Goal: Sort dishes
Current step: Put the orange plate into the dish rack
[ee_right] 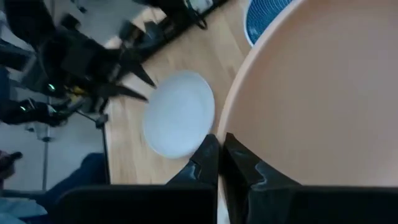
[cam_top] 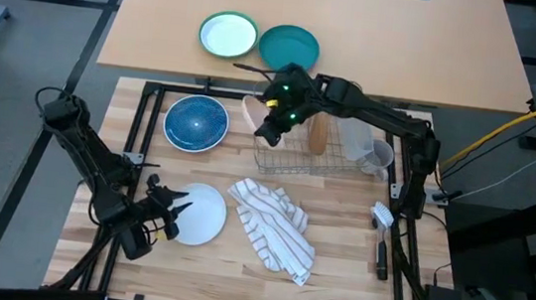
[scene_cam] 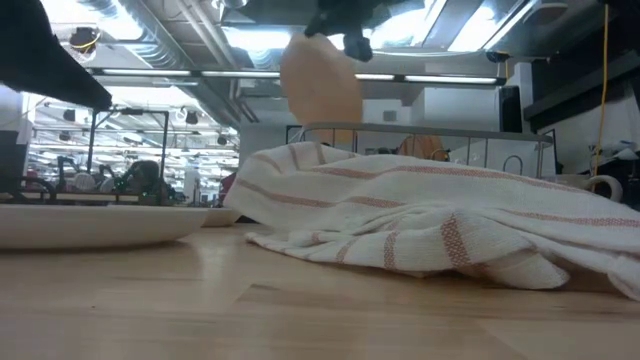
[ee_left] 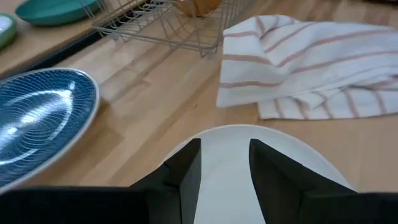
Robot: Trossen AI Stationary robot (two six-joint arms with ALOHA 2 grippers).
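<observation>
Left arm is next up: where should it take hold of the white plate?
Grip the white plate at its rim on the edge facing the left gripper. It lies flat on the table, so only the thin rim fits between the open fingers, coming in low from that side.

Wood surface [cam_top: 333, 287]: blue plate [cam_top: 196, 122] upper left, white plate [cam_top: 198, 213] lower left, striped towel [cam_top: 275, 229] centre, wire rack [cam_top: 312, 155] upper middle, brush [cam_top: 381, 237] right.
</observation>
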